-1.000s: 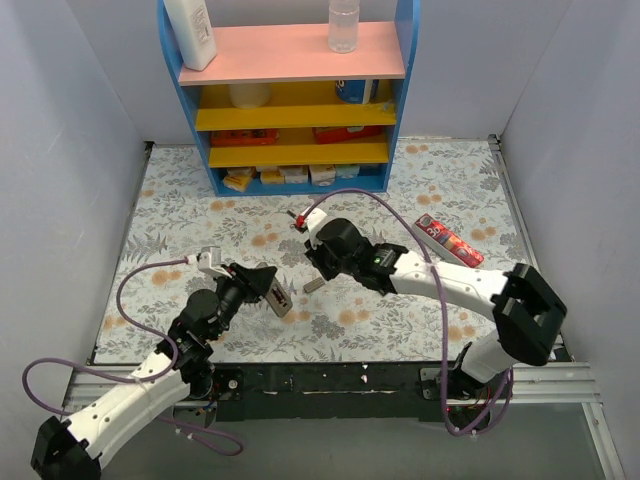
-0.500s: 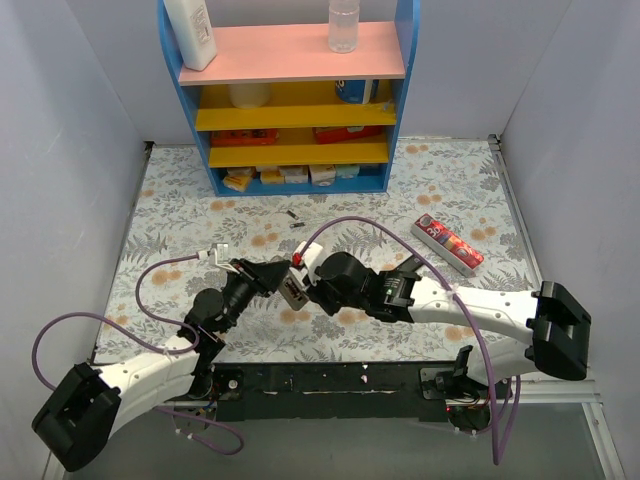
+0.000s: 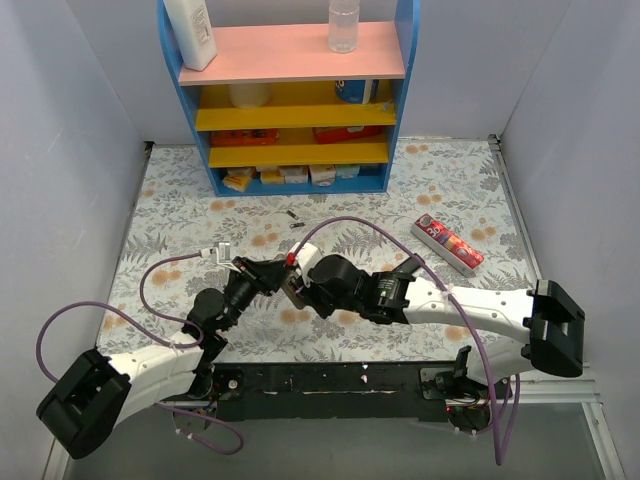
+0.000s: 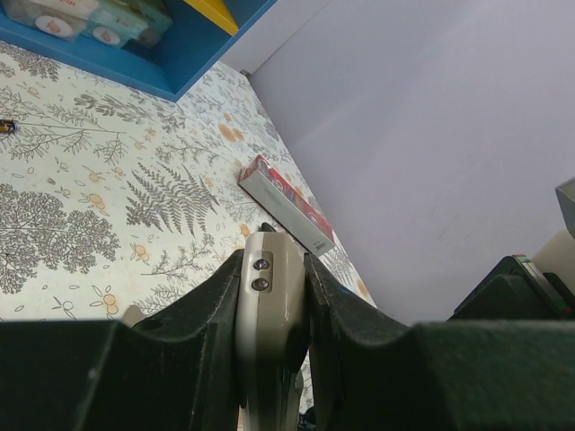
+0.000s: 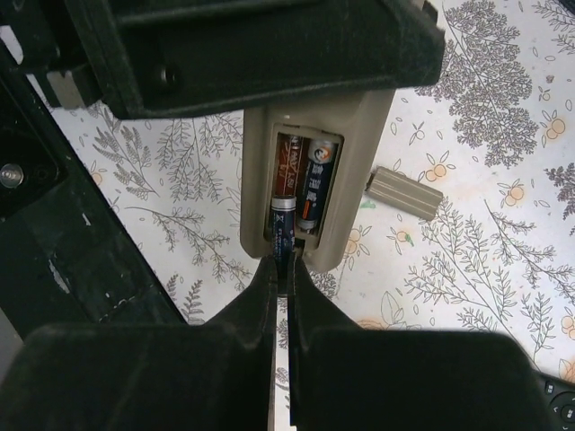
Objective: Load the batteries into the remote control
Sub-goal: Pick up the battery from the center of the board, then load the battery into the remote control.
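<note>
Grey-beige oblong remote control (image 5: 355, 180), clamped in the left gripper (image 4: 272, 262), may eject the seemingly tilted slim dark battery (image 5: 282, 224) the right gripper (image 5: 285, 274) pinches.

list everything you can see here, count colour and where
remote control: one, grey-beige, back open, held above the cloth
held battery: one, dark blue, partly in the left slot
seated battery: one, dark, right slot
loose batteries: two, dark, on the cloth near the shelf
cover piece: one, grey, on the cloth beside the remote control
box: one, red and white, right side of the cloth
shelf: one, blue, yellow boards, pink top, far edge
bottles: two, one white, one clear, on the shelf top
cloth: one, floral
left claw: shut on the remote control
right claw: shut on the held battery
</note>
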Controlling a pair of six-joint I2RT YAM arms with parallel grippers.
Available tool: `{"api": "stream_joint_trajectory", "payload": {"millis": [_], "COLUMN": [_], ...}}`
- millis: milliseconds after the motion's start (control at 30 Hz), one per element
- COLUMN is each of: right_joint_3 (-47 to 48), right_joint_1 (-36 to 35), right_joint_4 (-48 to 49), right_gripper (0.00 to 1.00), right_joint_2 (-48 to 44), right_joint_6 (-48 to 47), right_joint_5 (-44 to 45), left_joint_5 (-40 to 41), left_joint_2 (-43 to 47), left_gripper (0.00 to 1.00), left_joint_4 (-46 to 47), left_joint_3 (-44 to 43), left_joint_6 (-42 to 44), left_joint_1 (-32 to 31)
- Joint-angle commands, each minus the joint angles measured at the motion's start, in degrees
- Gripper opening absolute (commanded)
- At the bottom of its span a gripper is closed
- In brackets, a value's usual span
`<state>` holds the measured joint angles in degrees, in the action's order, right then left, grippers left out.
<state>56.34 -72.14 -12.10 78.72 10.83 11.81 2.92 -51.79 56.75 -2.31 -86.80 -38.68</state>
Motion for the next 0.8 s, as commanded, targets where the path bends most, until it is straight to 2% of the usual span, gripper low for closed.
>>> {"api": "stream_joint_trajectory", "payload": {"millis": [0, 267, 767], "right_joint_3": [4.04, 5.98, 8.0], "right_joint_1": [-0.28, -0.28, -0.28], "right_joint_4": [-1.26, -2.32, -1.7], "right_gripper": [0.01, 0.01, 0.01], "right_joint_2": [2.22, 4.51, 7.15], "right_joint_6": [1.47, 2.79, 2.44], "right_joint_5": [2.16, 3.92, 5.24], "left_joint_5": [-1.95, -3.18, -7.84], "left_joint_2": [-1.38, -4.37, -12.81], "left_gripper": [0.0, 0.0, 0.0], "left_joint_4": [5.47, 8.46, 19.18], "left_joint_3": [5.12, 5.38, 6.35], "left_joint_6": [-0.56, -1.17, -7.67], "left_joint_1": [0.18, 0.18, 0.0]}}
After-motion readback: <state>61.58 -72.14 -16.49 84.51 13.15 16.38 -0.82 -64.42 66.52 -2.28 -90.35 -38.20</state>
